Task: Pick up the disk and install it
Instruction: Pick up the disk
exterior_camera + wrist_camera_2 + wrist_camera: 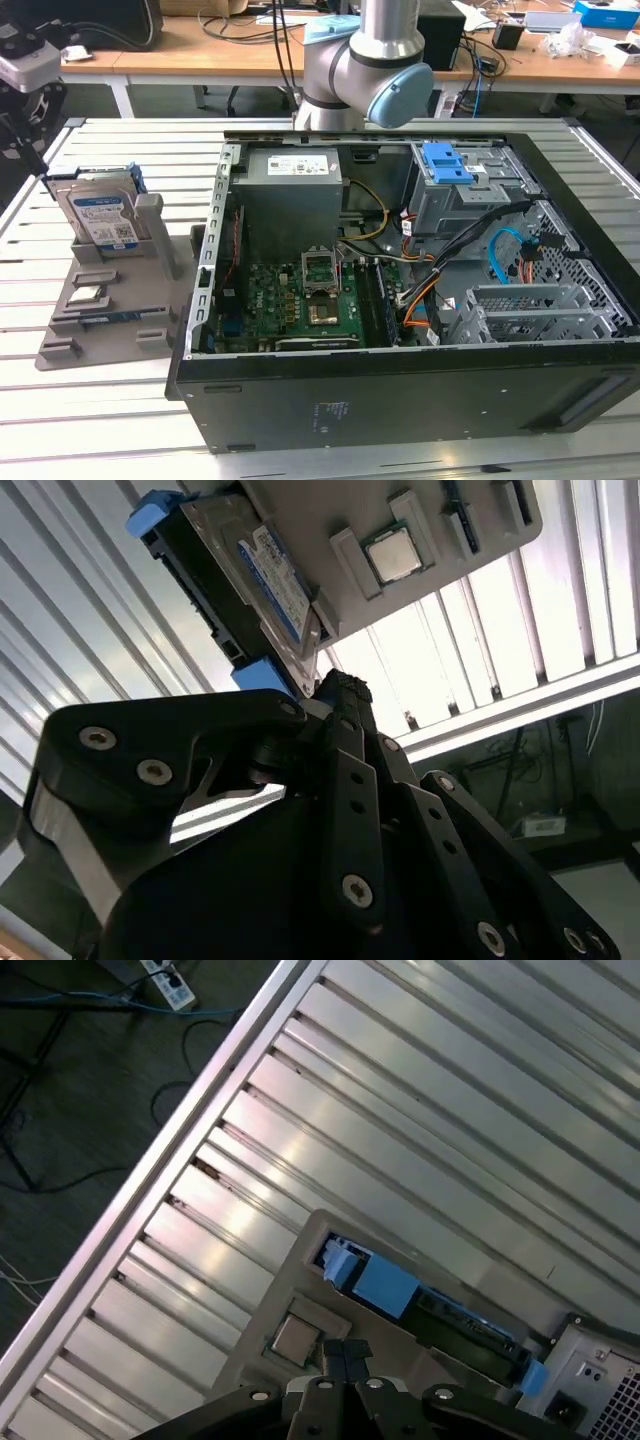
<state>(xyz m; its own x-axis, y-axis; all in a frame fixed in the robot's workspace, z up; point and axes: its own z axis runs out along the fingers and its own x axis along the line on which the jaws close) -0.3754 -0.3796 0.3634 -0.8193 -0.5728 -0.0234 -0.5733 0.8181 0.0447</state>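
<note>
The flat, rectangular silver-metal disk with a blue-and-white label and blue plastic rails (100,212) is seen standing on edge in a slot of the grey plastic stand (110,300). The stand is set on the slatted metal worktop (100,420) at the exterior view's left, just beside the open black computer case (400,400). The disk has not been lifted.

In both wrist views the black hand (338,685) (346,1352) is seen near the stand and close to the disk's blue rail. Whether the rail is touched cannot be told. The fingertips are pressed together and nothing is pinched between them.

A small square silver chip (393,555) is seated in a recess of the stand. Inside the case, a grey metal drive cage with a blue tab (450,165) is mounted toward the exterior view's right.
</note>
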